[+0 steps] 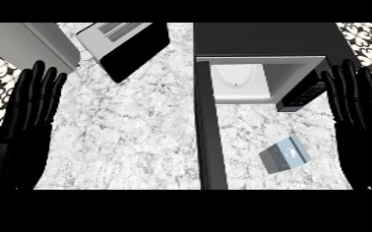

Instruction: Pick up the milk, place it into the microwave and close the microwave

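Nothing is done yet — the milk [285, 155] lies untouched on the tabletop [131, 128], in front of the open microwave [254, 81]. Both hands — left [29, 103], right [350, 98] — are released, grasping nothing.

— Bright and even across the marble counter [131, 137], no glare anywhere.
— Shadows?
— Barely any; only a faint darkening under the milk carton [285, 155]. Bright inside the open microwave [254, 81].
— Edges?
— Strongly stretched toward the corners, both hands elongated.
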